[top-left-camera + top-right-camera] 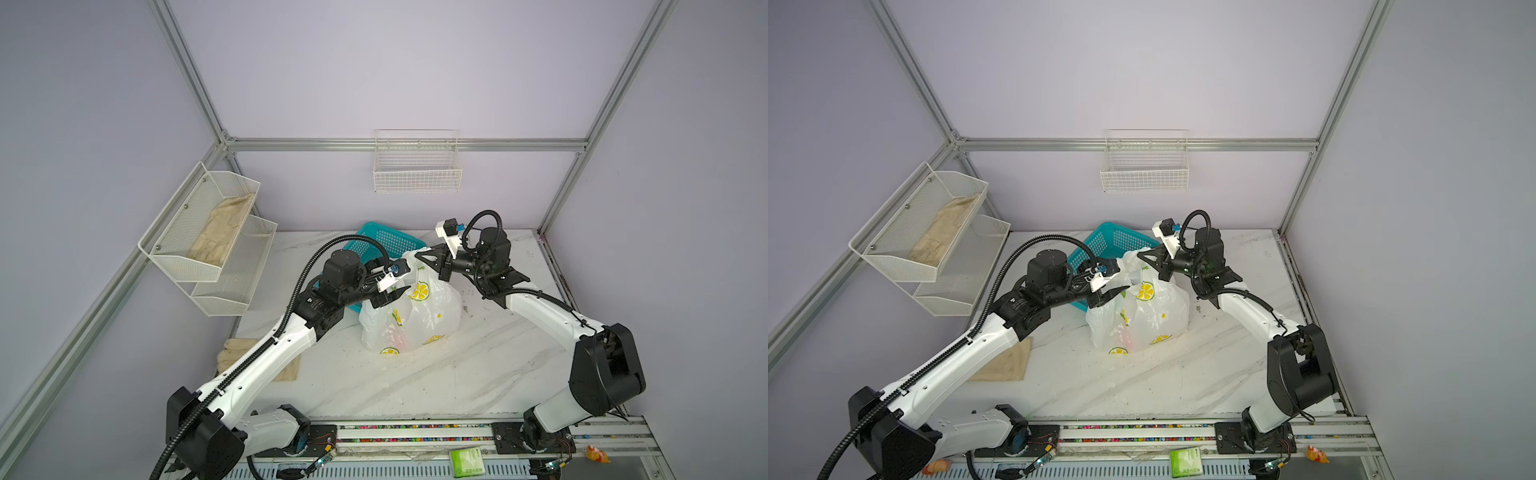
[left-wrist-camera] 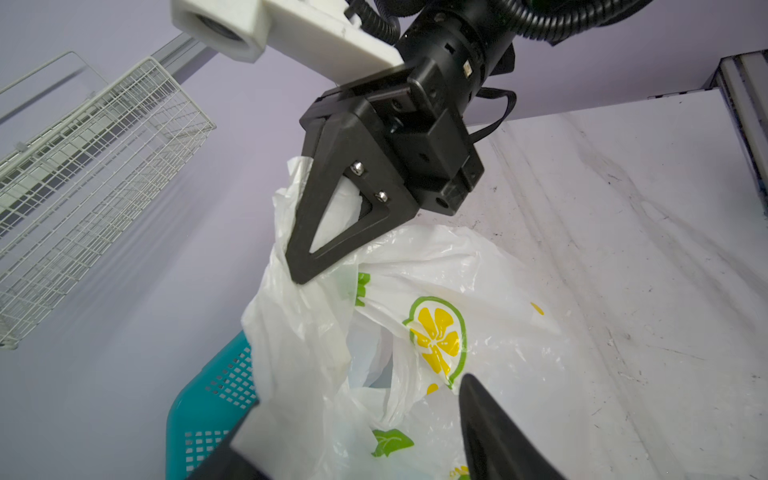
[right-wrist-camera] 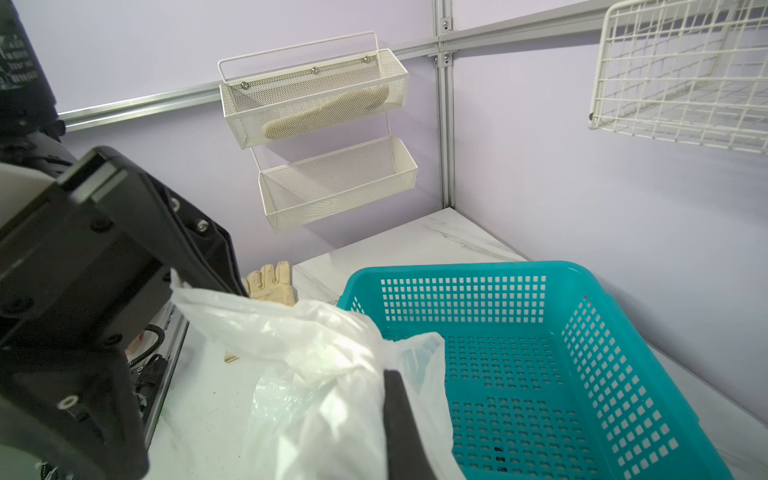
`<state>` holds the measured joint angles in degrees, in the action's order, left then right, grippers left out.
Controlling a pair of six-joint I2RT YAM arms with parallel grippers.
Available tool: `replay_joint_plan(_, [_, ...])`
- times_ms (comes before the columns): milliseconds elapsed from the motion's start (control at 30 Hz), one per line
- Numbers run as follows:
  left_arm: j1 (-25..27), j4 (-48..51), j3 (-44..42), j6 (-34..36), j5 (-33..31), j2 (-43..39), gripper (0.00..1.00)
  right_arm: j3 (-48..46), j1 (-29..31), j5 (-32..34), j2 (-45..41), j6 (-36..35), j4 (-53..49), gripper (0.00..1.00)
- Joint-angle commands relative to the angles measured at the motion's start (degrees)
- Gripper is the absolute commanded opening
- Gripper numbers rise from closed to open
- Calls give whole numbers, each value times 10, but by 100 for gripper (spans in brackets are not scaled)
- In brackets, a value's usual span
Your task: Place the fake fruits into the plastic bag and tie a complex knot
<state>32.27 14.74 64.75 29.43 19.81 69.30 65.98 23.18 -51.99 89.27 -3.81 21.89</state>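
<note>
Bag is sitting upright on the marble-look table, just beside the teal perforated basket. It is thin, crinkly, translucent white film with lemon-slice and leaf prints. Fruits are showing only as a pink blur low inside. Right gripper is pinching the bunched bag top, closed. Left gripper is standing open, film passing between its jaws.

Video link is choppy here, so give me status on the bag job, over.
Right gripper shut on plastic bag top. Left gripper open, astride bag plastic. No knot seen. Teal basket close behind, nothing blocking.
</note>
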Motion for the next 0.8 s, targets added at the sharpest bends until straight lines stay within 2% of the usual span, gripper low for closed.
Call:
replay_joint_plan(0, [-16,10,14,-56,24,-28,65,0,-5,-16,-9,-33,-2,0])
replay_joint_plan(233, [-93,27,81,-136,114,-37,69,1,-5,-18,-15,-44,-12,0])
replay_joint_plan(433, [-159,8,123,-212,149,-9,70,8,-5,-23,-16,-57,-29,0])
replay_joint_plan(600, [-190,9,171,-266,108,42,70,7,-5,-24,-21,-51,-25,0])
replay_joint_plan(767, [-191,64,234,-266,86,111,69,3,-4,-32,-25,-40,-13,0])
